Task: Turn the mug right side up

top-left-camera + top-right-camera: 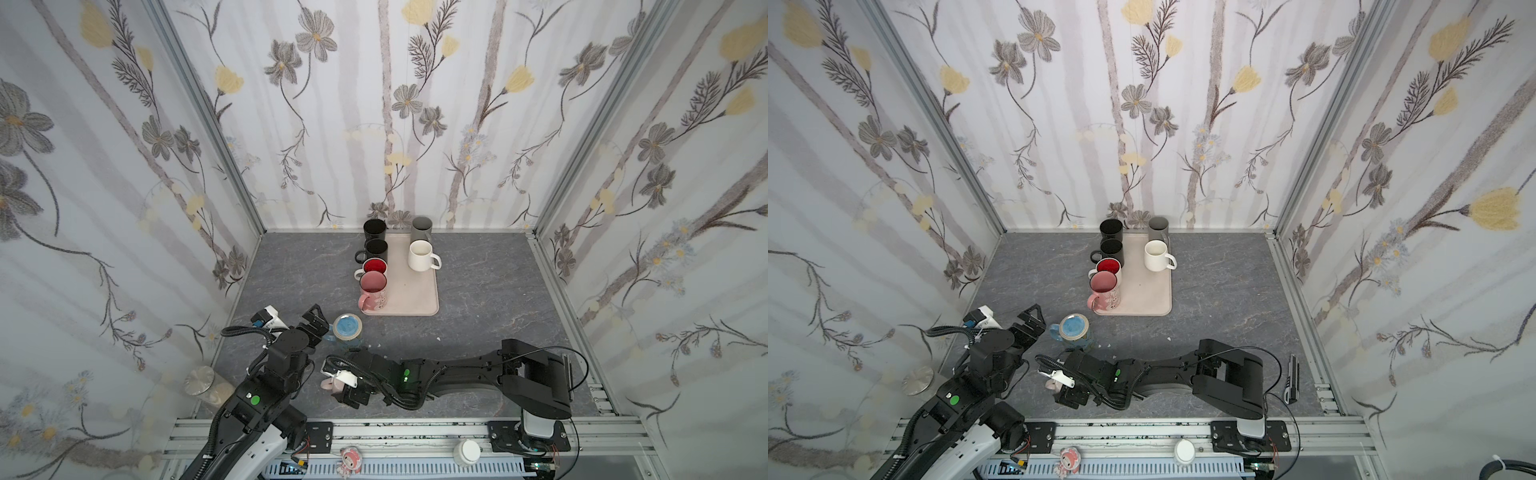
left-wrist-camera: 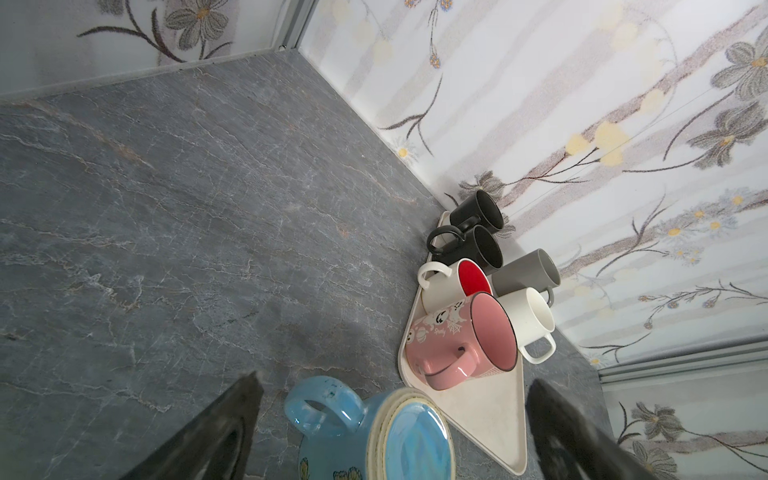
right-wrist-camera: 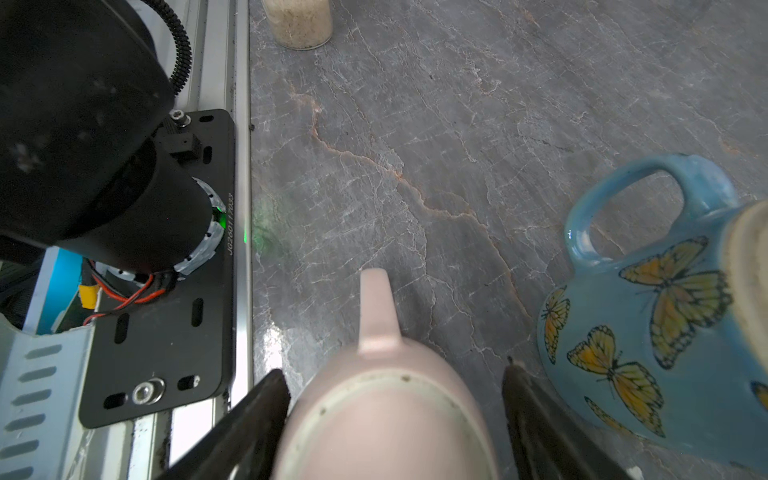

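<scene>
Pale pink ceramic mug sits off the beige tray, base up. Right gripper straddles it, jaws spread, not yet clamped; left gripper gapes wide. Whole flip remains.

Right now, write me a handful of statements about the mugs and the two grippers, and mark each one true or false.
1. The blue butterfly mug stands base up on the table. True.
2. The left gripper is shut on that mug. False: its jaws stand wide open, close by the mug's handle.
3. Six mugs stand on the tray. True.
4. The grey mug on the tray is upside down. False: its mouth faces up.
5. The right gripper straddles a plain pale pink mug, off the tray. True.
</scene>
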Controlling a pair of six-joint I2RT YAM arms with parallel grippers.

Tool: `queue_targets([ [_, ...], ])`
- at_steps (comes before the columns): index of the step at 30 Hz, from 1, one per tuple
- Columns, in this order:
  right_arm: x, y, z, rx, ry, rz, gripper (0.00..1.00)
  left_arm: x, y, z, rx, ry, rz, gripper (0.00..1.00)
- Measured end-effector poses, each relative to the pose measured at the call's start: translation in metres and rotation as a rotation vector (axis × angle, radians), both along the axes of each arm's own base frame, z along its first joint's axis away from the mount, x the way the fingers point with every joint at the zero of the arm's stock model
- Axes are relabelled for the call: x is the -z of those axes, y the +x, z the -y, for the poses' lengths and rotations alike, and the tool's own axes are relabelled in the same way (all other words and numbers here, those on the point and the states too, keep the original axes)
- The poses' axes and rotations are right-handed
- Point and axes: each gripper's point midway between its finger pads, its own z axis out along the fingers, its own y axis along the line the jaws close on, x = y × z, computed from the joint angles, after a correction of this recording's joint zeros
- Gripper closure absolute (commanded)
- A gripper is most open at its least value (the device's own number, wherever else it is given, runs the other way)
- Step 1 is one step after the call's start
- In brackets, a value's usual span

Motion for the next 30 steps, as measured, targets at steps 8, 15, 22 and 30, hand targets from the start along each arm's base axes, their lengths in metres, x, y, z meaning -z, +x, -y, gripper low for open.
queue_targets([
  [8, 0.007, 0.014, 0.040, 0.079, -0.005, -0.005, 0.24, 0.011, 0.005, 0.014, 0.065, 0.026, -0.046, 0.00],
  [15, 0.008, 0.041, 0.095, 0.231, 0.009, -0.020, 0.20, 0.023, 0.012, 0.036, 0.173, 0.061, -0.095, 0.03],
  [22, 0.016, 0.052, 0.135, 0.350, -0.002, -0.057, 0.05, 0.037, 0.012, 0.062, 0.306, 0.087, -0.140, 0.03],
  [30, 0.018, 0.050, 0.155, 0.427, 0.014, -0.106, 0.03, 0.040, 0.009, 0.087, 0.417, 0.122, -0.147, 0.04],
])
